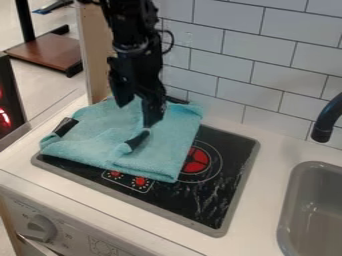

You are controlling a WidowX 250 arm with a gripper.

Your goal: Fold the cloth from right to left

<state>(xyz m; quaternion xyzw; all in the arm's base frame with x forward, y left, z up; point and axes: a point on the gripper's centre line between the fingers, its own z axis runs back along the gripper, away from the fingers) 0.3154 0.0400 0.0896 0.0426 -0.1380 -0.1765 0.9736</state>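
The black gripper hangs over the upper middle of the cloth, its two fingers apart with no cloth visibly held between them. The light blue cloth lies on the left and back part of the black stove top, with layers overlapping and a raised crease near its middle. Small dark patches show at its left edge, near its centre just below the gripper, and by its back right corner. Whether the fingertips touch the cloth I cannot tell. Part of the cloth behind the gripper is hidden.
The stove top shows its right part, with a red burner beside the cloth. A grey sink and dark faucet stand at the right. White tiled wall rises behind; a wooden panel stands at the back left.
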